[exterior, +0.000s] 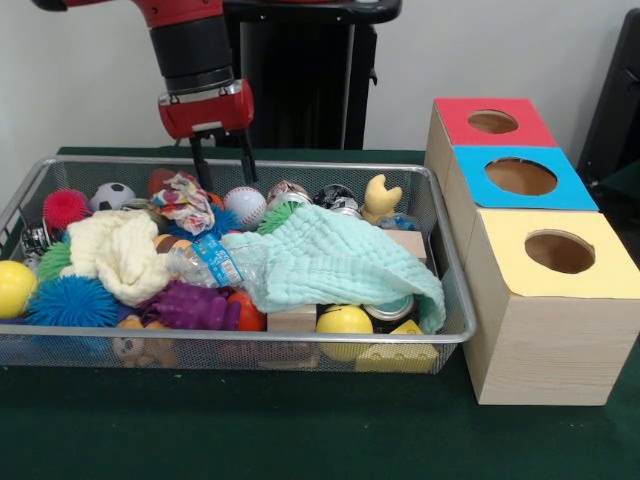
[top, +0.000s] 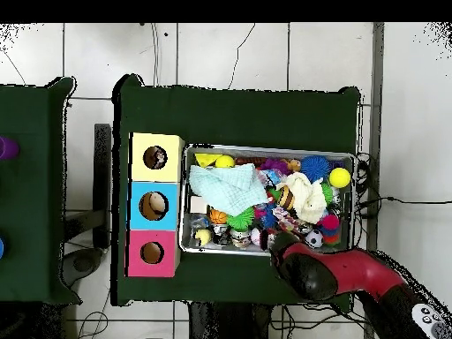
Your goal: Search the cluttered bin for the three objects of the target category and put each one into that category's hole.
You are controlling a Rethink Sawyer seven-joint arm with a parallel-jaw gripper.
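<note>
A: Where is the red and black arm's gripper [exterior: 222,160] in the front view?

B: Upper left of the frame, coming down from the top edge. Its two thin black fingers [exterior: 199,163] hang apart, open and holding nothing, their tips just inside the far rim of the wide silver wire-mesh bin [exterior: 250,340].

A: And the knotted rope balls?

B: None shows: a crumpled white cloth with coloured spots lies just below the fingertips, in the upper left part of the bin, beside the white red-stitched baseball [exterior: 245,206]. I cannot tell whether a finger touches it.

A: What covers the middle?

B: A pale mint waffle-weave cloth [exterior: 330,262] spreads across the centre and droops toward the lower right corner. Left of it, a crumpled clear plastic bottle with a blue label [exterior: 213,263] lies against a cream fuzzy cloth [exterior: 118,252].

A: The left end?

B: A blue spiky rubber ball [exterior: 72,300], a pink spiky ball [exterior: 66,207] and a yellow smooth ball [exterior: 14,288] at the left edge.

A: The boxes?

B: Three wooden boxes stand at the frame's right, each with a round hole: red-topped [exterior: 492,122] farthest up, blue-topped [exterior: 522,178] in the middle, yellow-topped [exterior: 560,252] lowest.

A: The overhead view?

B: The arm [top: 344,274] enters from the lower right and hides the gripper at the bin's [top: 270,149] lower edge.
</note>
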